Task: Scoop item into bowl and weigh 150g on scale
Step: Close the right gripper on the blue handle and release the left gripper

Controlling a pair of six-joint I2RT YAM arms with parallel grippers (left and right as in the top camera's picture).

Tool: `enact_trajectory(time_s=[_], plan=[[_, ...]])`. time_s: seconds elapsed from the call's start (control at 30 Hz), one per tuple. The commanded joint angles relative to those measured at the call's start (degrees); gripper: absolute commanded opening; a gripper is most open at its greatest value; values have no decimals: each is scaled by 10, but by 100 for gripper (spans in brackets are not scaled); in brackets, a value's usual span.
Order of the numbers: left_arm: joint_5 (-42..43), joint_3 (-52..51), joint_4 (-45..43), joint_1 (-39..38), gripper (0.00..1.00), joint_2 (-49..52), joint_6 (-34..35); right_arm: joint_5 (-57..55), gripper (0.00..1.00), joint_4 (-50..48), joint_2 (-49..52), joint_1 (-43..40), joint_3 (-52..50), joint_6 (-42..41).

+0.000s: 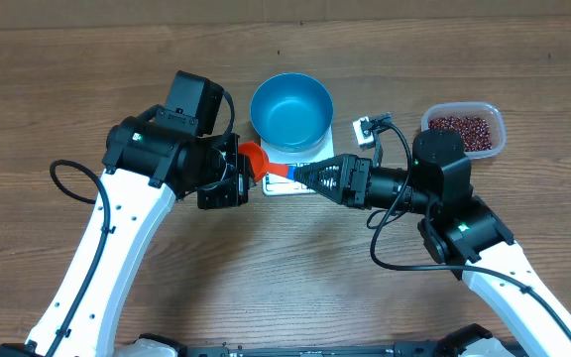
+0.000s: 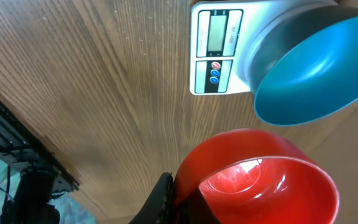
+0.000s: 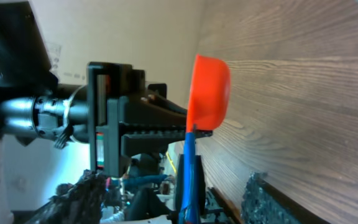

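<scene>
A scoop with a red cup and a blue handle hangs between my two grippers, in front of the scale. My left gripper is shut on the red cup, with one finger pressed on its side. My right gripper is open around the blue handle, which lies between the fingers with a gap on both sides. The blue bowl stands empty on the scale. The beans lie at the far right.
The beans sit in a clear plastic tub at the back right, behind my right arm. Black cables loop beside both arms. The table's near edge and a frame below it show in the left wrist view.
</scene>
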State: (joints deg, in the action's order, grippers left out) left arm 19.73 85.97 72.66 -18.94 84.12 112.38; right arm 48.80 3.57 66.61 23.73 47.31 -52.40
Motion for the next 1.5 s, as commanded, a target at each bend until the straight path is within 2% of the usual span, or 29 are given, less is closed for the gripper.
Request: enact_trajectory(time_s=[0.0, 0.2, 0.37, 0.73, 0.83, 1.0, 1.23, 1.47], plan=[[-2, 9, -2, -10, 4, -2, 17, -8, 69, -5, 9, 3, 11, 1], [-3, 9, -12, -19, 4, -2, 23, -8, 69, -5, 10, 3, 11, 1], [-4, 9, -15, -27, 4, -2, 71, -9, 70, -15, 10, 3, 11, 1], [-4, 9, -45, -37, 4, -1, 71, -30, 68, -38, 10, 3, 11, -16], [-4, 9, -45, -38, 4, -1, 71, -29, 61, -48, 10, 3, 11, -16], [-5, 9, -57, -47, 4, -1, 71, -39, 57, -49, 10, 3, 11, -16], [-8, 9, -65, -51, 4, -1, 71, -40, 36, -49, 10, 3, 11, -16], [-8, 9, -67, -53, 4, 3, 71, -40, 27, -48, 10, 3, 11, -16]])
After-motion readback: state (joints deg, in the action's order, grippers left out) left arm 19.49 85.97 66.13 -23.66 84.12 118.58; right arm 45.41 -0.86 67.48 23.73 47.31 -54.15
